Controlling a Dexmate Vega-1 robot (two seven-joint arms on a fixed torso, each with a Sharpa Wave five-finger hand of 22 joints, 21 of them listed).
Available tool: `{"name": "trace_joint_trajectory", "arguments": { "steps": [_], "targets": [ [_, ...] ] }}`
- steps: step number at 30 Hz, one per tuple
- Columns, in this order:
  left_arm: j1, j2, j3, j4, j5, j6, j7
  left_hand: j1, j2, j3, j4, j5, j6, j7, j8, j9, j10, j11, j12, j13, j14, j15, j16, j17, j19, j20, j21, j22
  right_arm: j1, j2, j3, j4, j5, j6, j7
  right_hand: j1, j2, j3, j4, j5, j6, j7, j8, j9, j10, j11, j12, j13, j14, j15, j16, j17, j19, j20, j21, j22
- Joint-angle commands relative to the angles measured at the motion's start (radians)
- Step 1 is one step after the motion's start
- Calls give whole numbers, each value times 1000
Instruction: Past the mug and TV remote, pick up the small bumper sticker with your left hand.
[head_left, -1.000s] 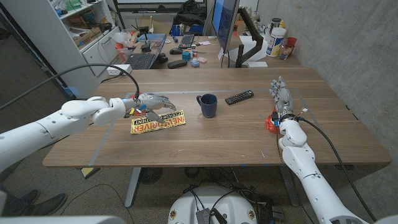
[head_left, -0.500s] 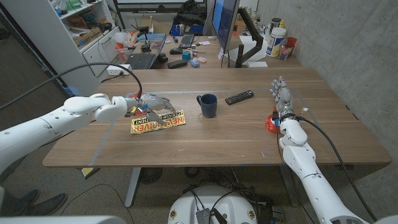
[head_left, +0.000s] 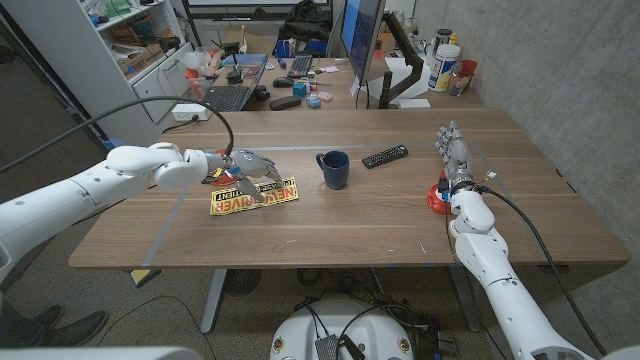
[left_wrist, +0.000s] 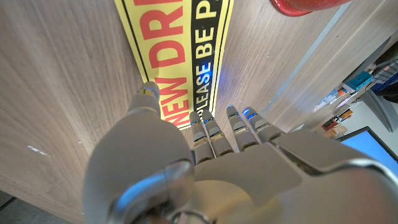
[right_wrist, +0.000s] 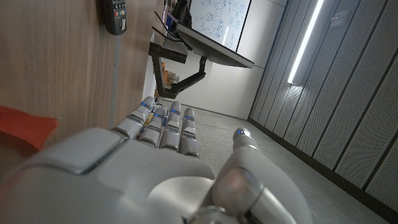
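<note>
A yellow and black bumper sticker (head_left: 262, 196) with red letters lies flat on the wooden table, left of the dark blue mug (head_left: 334, 169). The black TV remote (head_left: 384, 156) lies beyond the mug to the right. My left hand (head_left: 247, 167) hovers over the sticker's middle and right part, fingers spread and curved down. In the left wrist view its fingertips (left_wrist: 205, 118) reach the edge of the sticker (left_wrist: 186, 50); I cannot tell whether they touch it. My right hand (head_left: 455, 154) stands upright at the table's right side, fingers straight and holding nothing.
A red item (left_wrist: 303, 5) sits beside my left hand. Another red object (head_left: 437, 196) lies by my right wrist. A tape line (head_left: 168, 222) crosses the table's left part. A cluttered desk stands behind.
My left forearm has swung a little farther back and the hand has come a little lower over the sticker. The right arm, mug and remote have not moved.
</note>
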Motion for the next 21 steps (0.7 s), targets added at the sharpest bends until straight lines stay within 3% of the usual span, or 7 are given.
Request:
{"name": "trace_joint_trajectory", "arguments": {
  "steps": [1, 21],
  "targets": [
    [-38, -13, 25, 9, 30, -35, -49, 2, -6, -6, 3, 7, 13, -3, 9, 5, 16, 1, 5, 0, 14, -122, 9, 3, 7, -4, 6, 1, 2, 2, 5, 2, 5, -3, 2, -5, -3, -5, 0, 6, 9, -2, -1, 2, 10, 2, -4, 3, 3, 1, -1, 1, -4, 0, 0, 2],
    [-17, -40, 37, 15, 40, 27, -11, 8, -4, -7, 3, 12, 5, 5, 4, 4, 11, 0, -3, -1, 19, -102, 9, 3, 5, 7, 6, 1, 4, -2, 16, 15, 16, -5, 17, -6, -3, -6, -1, 6, 8, -3, -2, 2, 8, 3, -4, 3, 3, 1, -1, 1, -8, 3, -1, 2]
  ]
}}
